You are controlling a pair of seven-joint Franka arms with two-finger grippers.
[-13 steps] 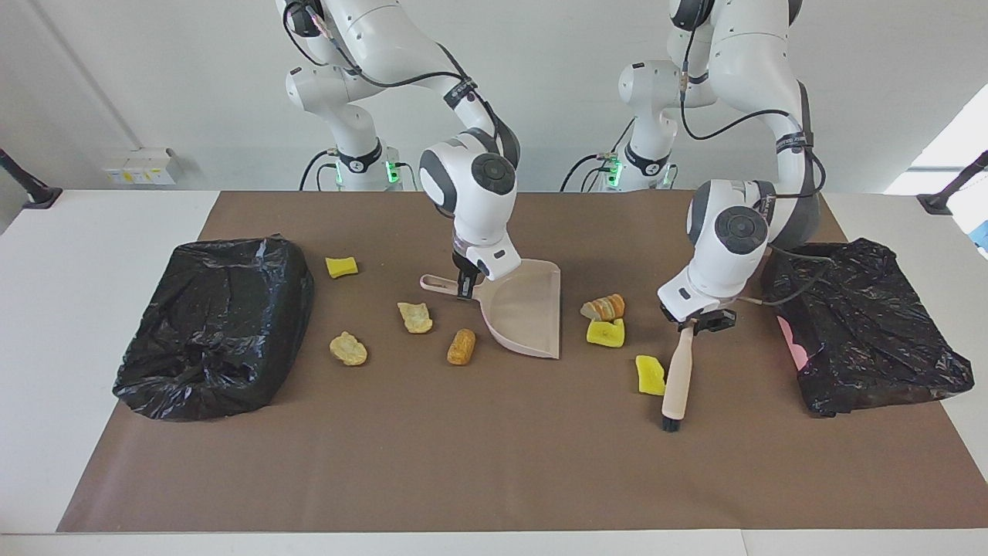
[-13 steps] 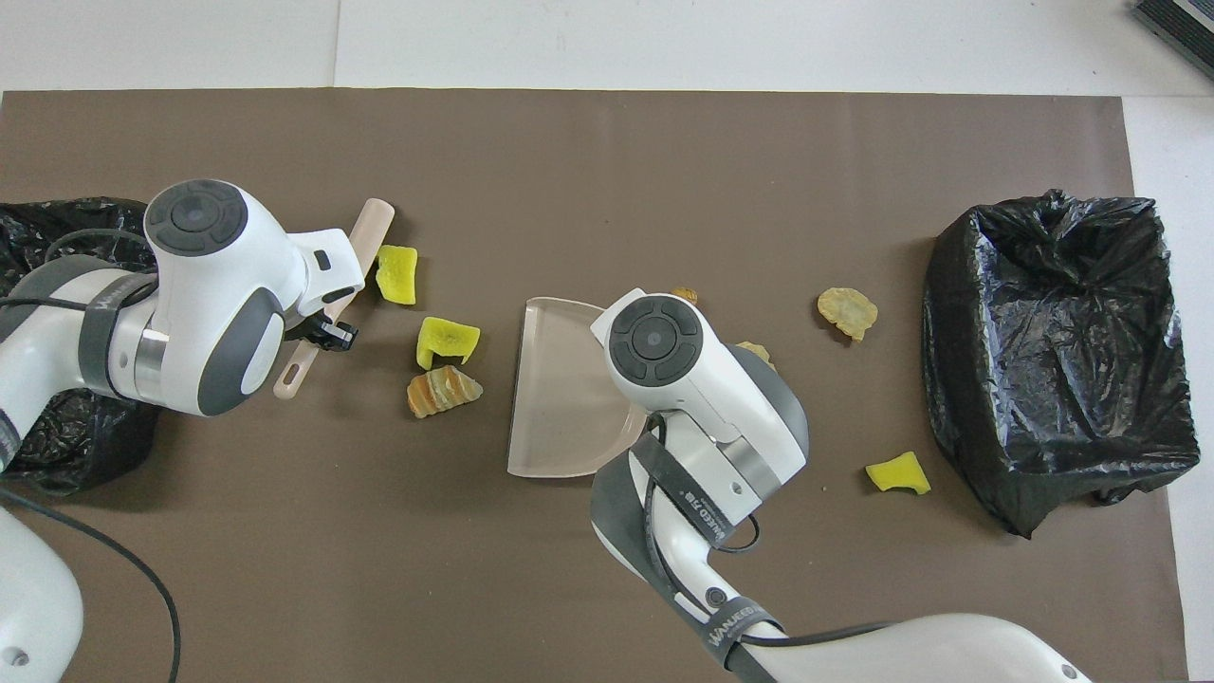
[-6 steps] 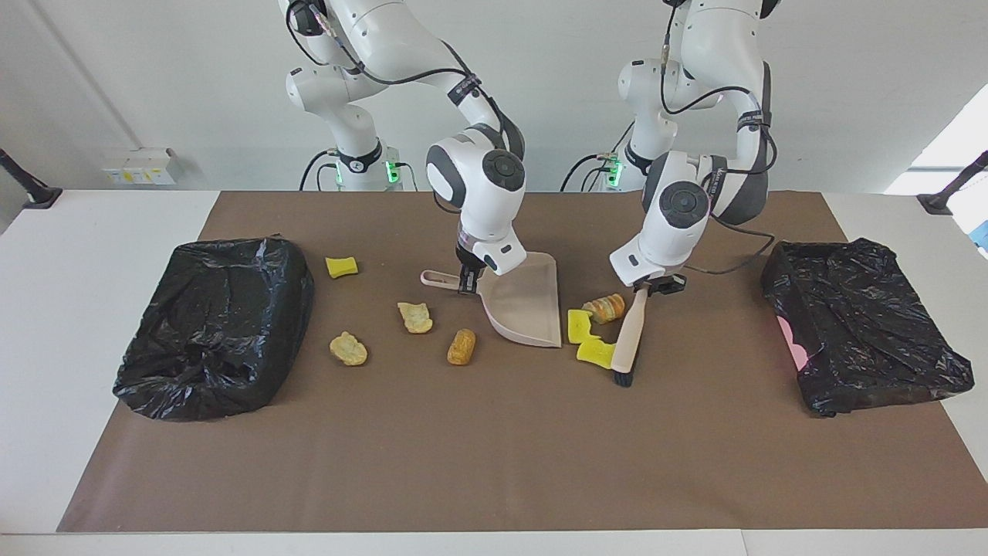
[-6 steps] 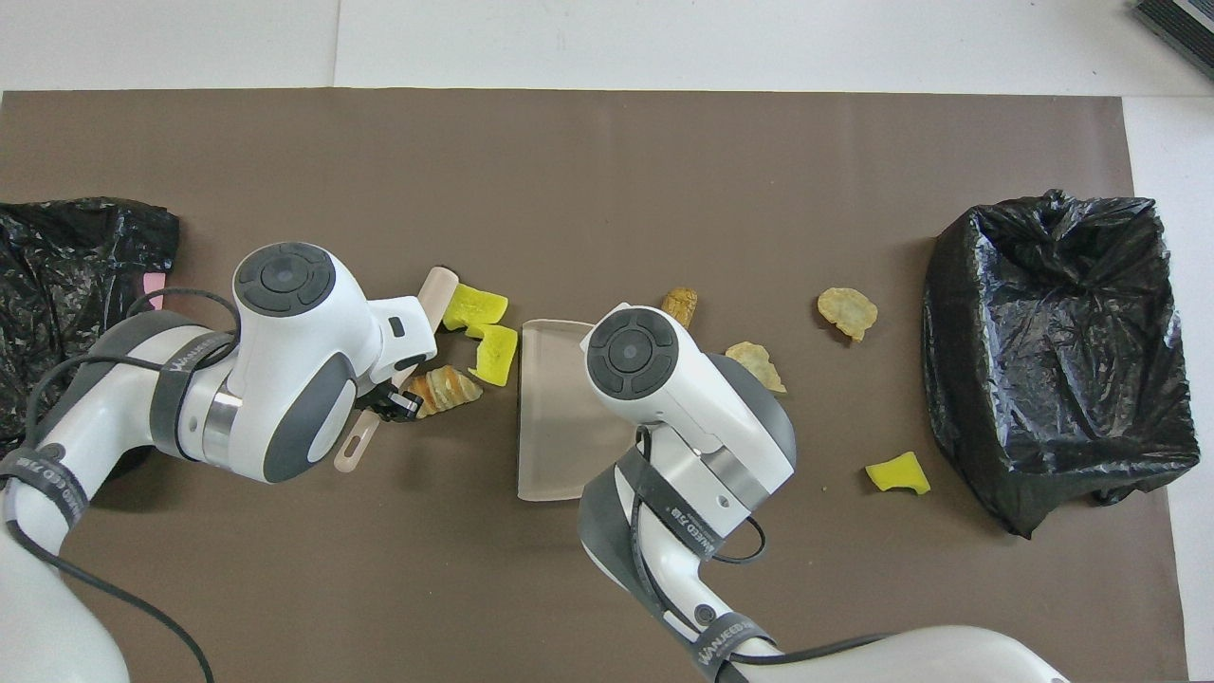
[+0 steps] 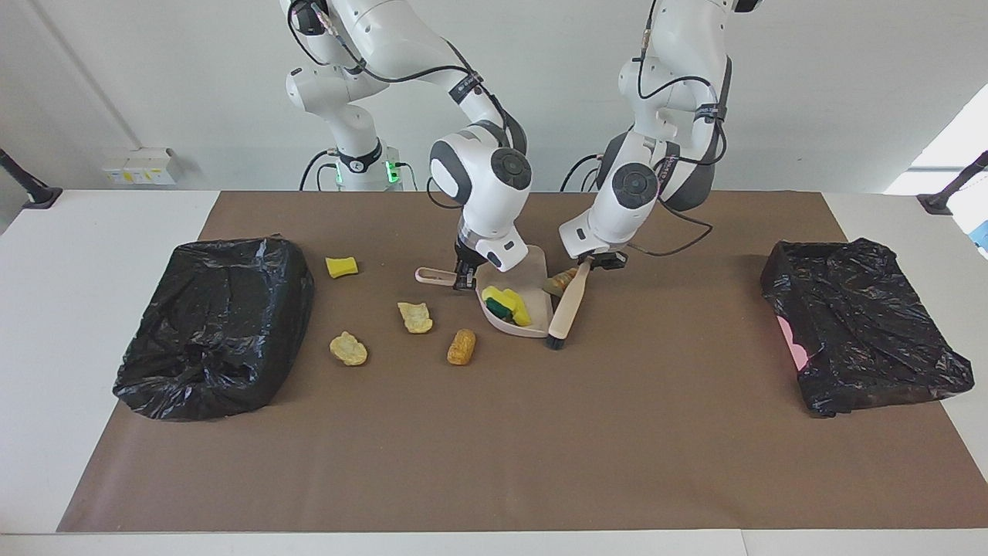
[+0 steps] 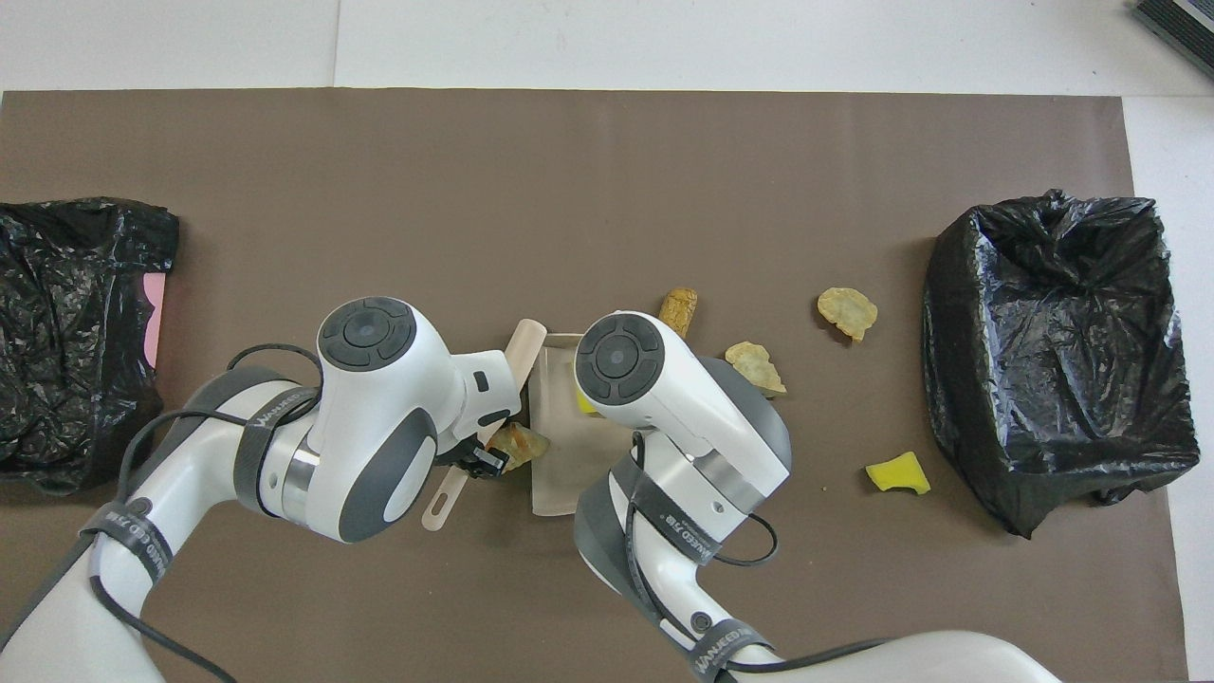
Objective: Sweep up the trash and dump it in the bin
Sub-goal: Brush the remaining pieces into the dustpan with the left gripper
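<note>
My right gripper (image 5: 463, 278) is shut on the handle of the beige dustpan (image 5: 534, 293), which rests on the brown mat. Two yellow sponge chunks (image 5: 505, 303) of trash lie inside it. My left gripper (image 5: 596, 262) is shut on the beige brush (image 5: 568, 305), whose bristles touch the mat at the pan's mouth. A striped bread-like piece (image 6: 517, 444) sits between brush and pan edge. Loose trash lies toward the right arm's end: a yellow chunk (image 5: 341, 266), two tan lumps (image 5: 415, 316) (image 5: 348, 348) and an orange-brown piece (image 5: 461, 346). In the overhead view the right wrist hides its fingers.
A bin lined with a black bag (image 5: 216, 332) stands at the right arm's end of the mat. Another black bag over something pink (image 5: 864, 332) lies at the left arm's end. The brown mat (image 5: 494, 448) covers the table between them.
The left arm swept the brush toward the dustpan, pushing two yellow chunks into it and the bread piece to its mouth. The right gripper shifted and tilted the pan slightly.
</note>
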